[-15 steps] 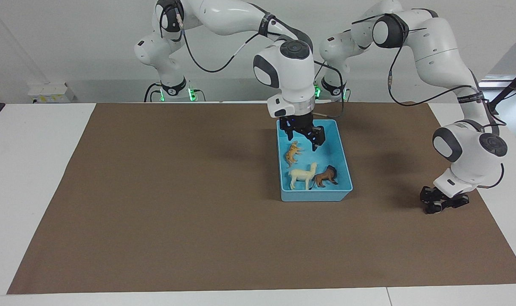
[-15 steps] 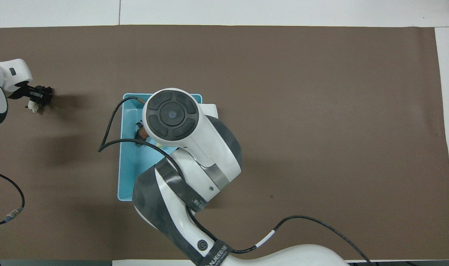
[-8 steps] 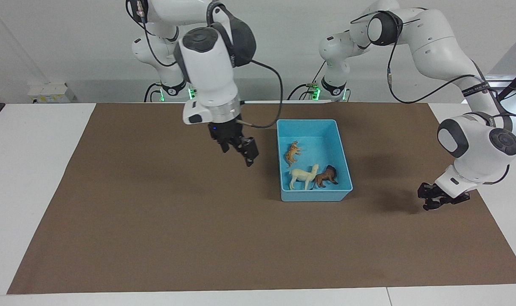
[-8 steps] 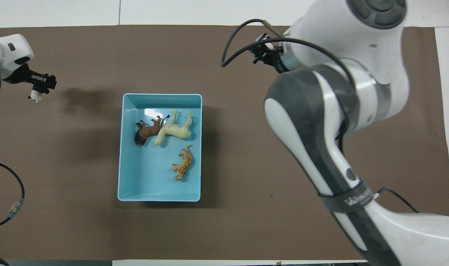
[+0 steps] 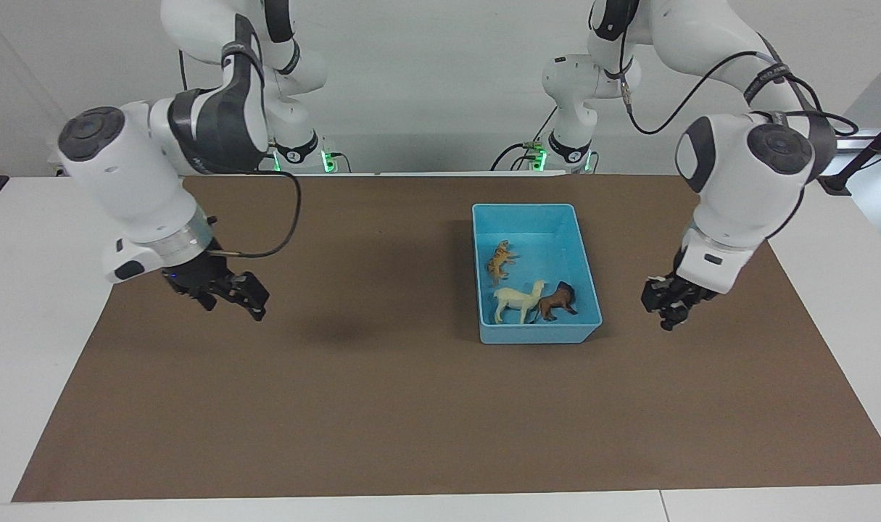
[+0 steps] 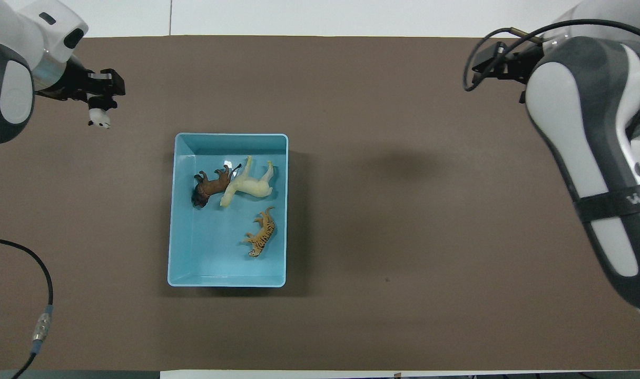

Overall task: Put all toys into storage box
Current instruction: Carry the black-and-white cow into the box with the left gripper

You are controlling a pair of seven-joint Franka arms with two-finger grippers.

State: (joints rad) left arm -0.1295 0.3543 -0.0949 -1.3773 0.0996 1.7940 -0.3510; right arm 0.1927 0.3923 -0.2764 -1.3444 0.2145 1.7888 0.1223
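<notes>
While the left gripper (image 5: 668,308) is clamping the panda (image 5: 655,279) beside the storage box (image 5: 589,268), the right gripper (image 5: 230,293) is hanging open. Overhead, the tiger (image 6: 262,239), white llama and brown animal (image 6: 209,188) are lying boxed, apart from both jaws.

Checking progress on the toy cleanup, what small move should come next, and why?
Probably carry the left gripper sideways over the storage box before releasing: it is shut on the panda above the mat, while tiger, white animal and brown animal already lie inside.
</notes>
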